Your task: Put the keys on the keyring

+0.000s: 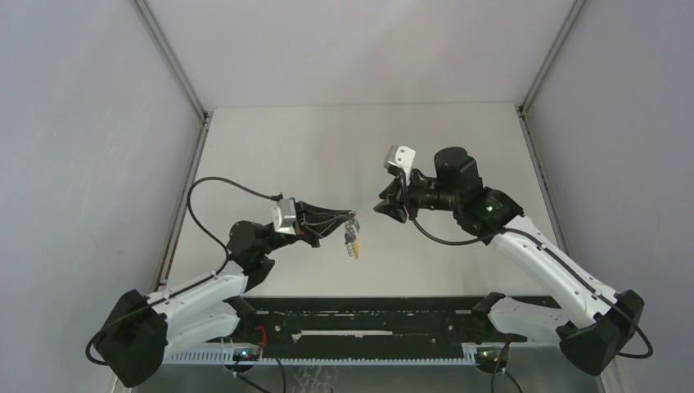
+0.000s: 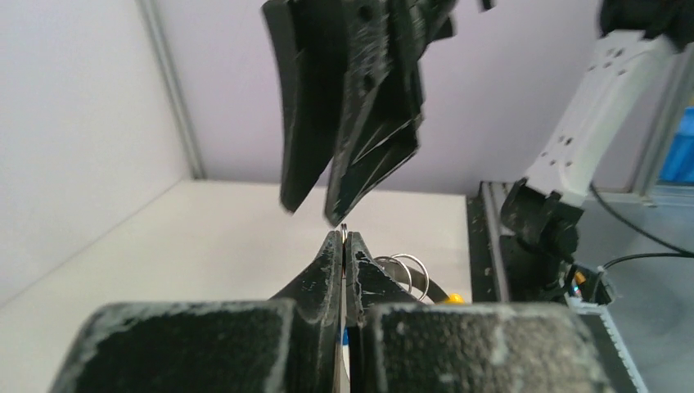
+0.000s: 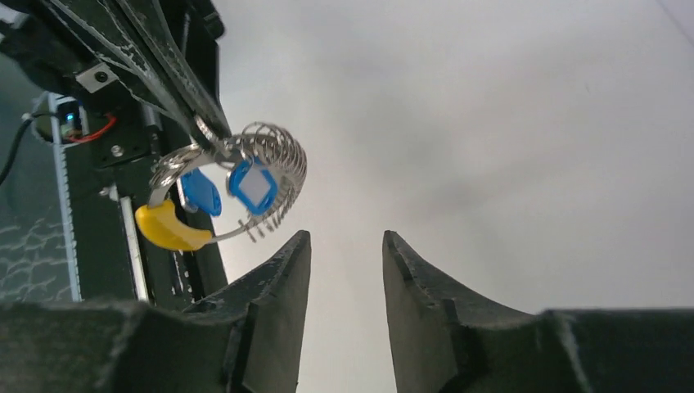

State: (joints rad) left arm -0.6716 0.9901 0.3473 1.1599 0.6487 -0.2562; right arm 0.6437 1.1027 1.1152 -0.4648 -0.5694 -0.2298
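My left gripper (image 1: 350,219) is shut on the keyring (image 1: 353,237) and holds it in the air above the table. In the right wrist view the keyring (image 3: 274,151) is a silvery coiled loop with a yellow section (image 3: 168,229). Two blue-headed keys (image 3: 201,193) (image 3: 254,185) hang inside the loop. In the left wrist view the jaws (image 2: 344,237) pinch the thin wire, and loops of the ring (image 2: 407,266) show to the right. My right gripper (image 1: 386,206) is open and empty, just right of the ring. Its fingertips (image 3: 300,242) stand about level with the ring.
The white table (image 1: 344,147) is enclosed by grey walls on three sides. A black rail (image 1: 368,315) runs along the near edge between the arm bases. The left arm's cable (image 1: 214,182) loops above it.
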